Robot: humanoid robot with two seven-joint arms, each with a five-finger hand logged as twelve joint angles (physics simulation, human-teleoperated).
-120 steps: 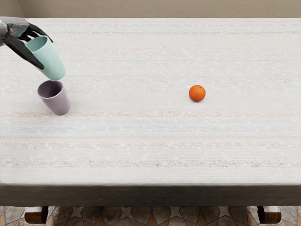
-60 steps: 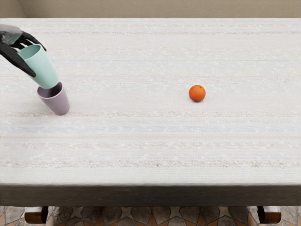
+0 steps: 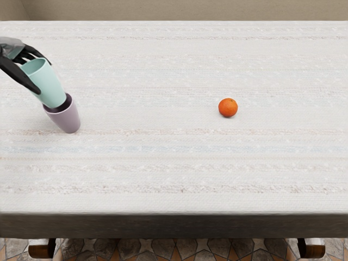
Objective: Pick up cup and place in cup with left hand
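Observation:
At the upper left of the head view my left hand (image 3: 43, 73) grasps the mint green cup (image 3: 49, 84) around its sides, thumb on the near side and the other fingers behind. The mint cup leans a little, its base at the mouth of the purple cup (image 3: 66, 118), overlapping the rim's left part. How deep the base sits inside is hard to tell. The purple cup stands on the table. My right hand does not show.
An orange (image 3: 228, 107) lies on the table right of the middle. The table (image 3: 163, 163) has a pale striped cloth, and its front edge runs across the lower part of the view.
My left hand and the mint cup have moved down and slightly left in the picture, bringing the cup's base from above the purple cup to its mouth. The purple cup and orange have stayed put.

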